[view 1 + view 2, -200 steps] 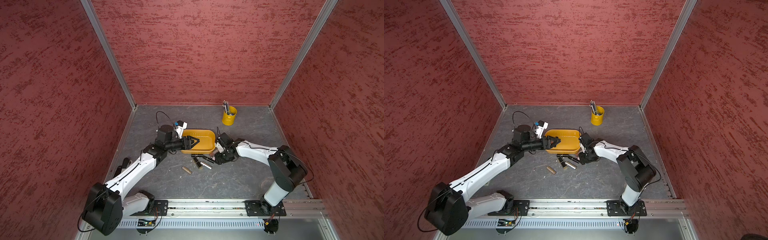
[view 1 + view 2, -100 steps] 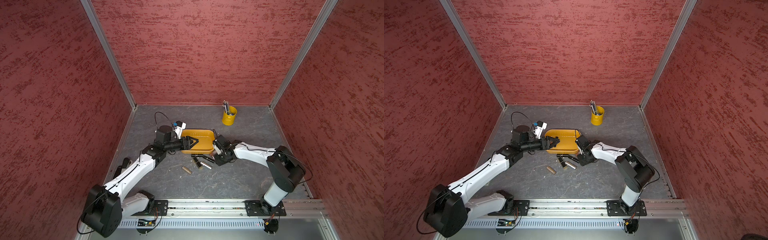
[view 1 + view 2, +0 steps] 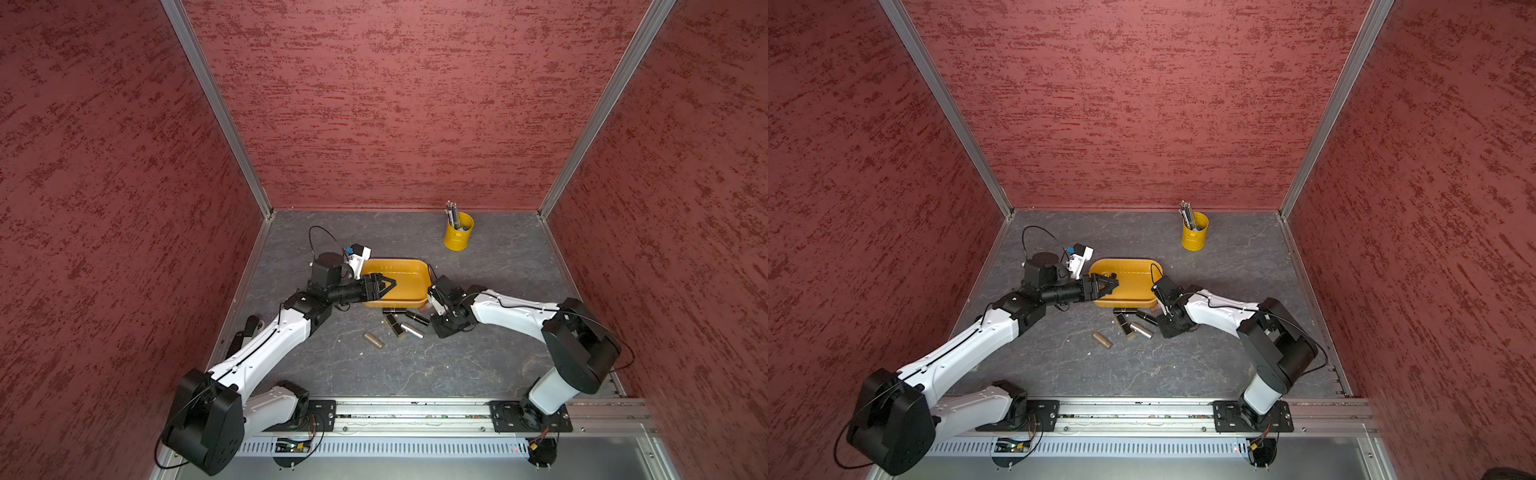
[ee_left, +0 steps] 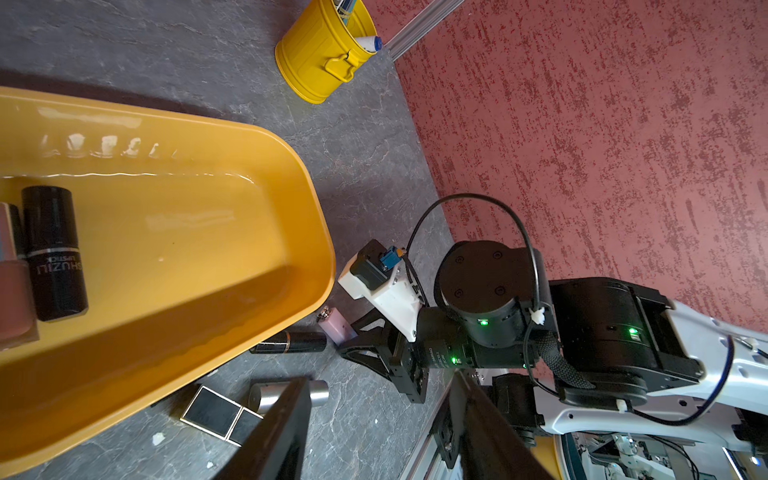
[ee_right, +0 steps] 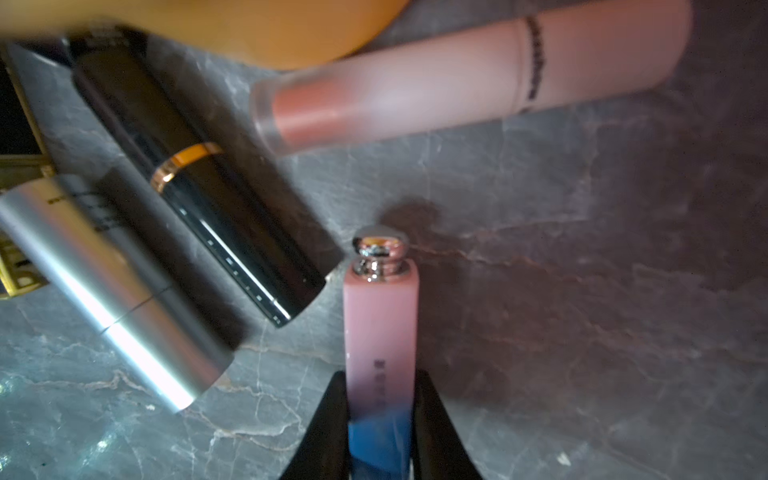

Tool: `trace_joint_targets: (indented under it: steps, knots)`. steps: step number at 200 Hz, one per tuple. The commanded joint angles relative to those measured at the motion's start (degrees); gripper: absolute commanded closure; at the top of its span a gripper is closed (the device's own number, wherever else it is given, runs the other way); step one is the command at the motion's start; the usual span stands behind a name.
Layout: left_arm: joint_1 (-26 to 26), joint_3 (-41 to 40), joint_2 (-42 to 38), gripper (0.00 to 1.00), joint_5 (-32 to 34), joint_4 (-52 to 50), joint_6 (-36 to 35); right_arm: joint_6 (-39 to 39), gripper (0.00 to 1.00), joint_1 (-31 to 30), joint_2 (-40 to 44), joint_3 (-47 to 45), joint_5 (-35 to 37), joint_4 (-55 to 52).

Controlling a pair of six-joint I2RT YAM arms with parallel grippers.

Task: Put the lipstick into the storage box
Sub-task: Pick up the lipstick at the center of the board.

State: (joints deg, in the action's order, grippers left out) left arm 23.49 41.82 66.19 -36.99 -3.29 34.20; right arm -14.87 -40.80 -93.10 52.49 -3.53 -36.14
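The storage box [image 3: 409,268], a shallow orange-yellow tub, lies mid-floor in both top views. In the left wrist view a black lipstick [image 4: 54,253] and a brownish one [image 4: 10,286] lie inside it. My left gripper [image 3: 388,284] hovers over the box's left part, open, nothing between its fingers [image 4: 286,411]. My right gripper [image 5: 380,378] is low at the box's front right corner, shut on a square pink lipstick [image 5: 380,316] with a blue end and a silver knob. Loose lipsticks lie beside it: black with a gold band [image 5: 199,183], silver [image 5: 112,291], long pink [image 5: 469,75].
A black-and-gold square lipstick [image 4: 216,411] and a gold-brown tube [image 3: 373,339] also lie in front of the box. A yellow pen cup [image 3: 458,232] stands at the back right. Red walls close in three sides; a metal rail [image 3: 415,415] runs along the front.
My right gripper has slid slightly toward the front rail and its jaws have shut on the pink one. The left arm has stayed over the box.
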Motion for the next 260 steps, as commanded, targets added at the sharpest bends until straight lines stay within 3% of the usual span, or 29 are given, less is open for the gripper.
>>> trace_joint_targets:
  steps: [1, 62, 119, 149, 192, 260]
  knots:
    - [-0.37, -1.28, -1.09, 0.42, -1.36, 3.04, 1.59, -1.77, 0.81, -0.34, 3.4, -0.72, 0.01, -1.71]
    - [-0.29, -3.54, -0.63, 0.39, -5.19, 13.88, 7.94, -3.75, 0.82, 0.6, 15.96, -0.05, -1.23, -4.82]
    - [1.08, -5.99, 1.49, 0.25, -9.8, 30.11, 16.01, -4.66, 0.81, 2.82, 25.73, 1.08, -19.45, 3.78]
    - [3.52, -5.09, 2.95, 0.19, -10.7, 33.71, 16.21, -6.6, 0.81, 3.5, 26.39, 2.19, -27.63, 9.85]
    - [6.35, -3.62, 4.27, 0.18, -10.84, 35.97, 16.24, -11.84, 0.8, 4.73, 26.7, 1.78, -36.7, 21.25]
    - [8.09, -2.62, 2.66, 0.2, -10.39, 36.72, 16.76, -17.92, 0.8, 5.52, 26.74, 0.47, -40.99, 32.31]
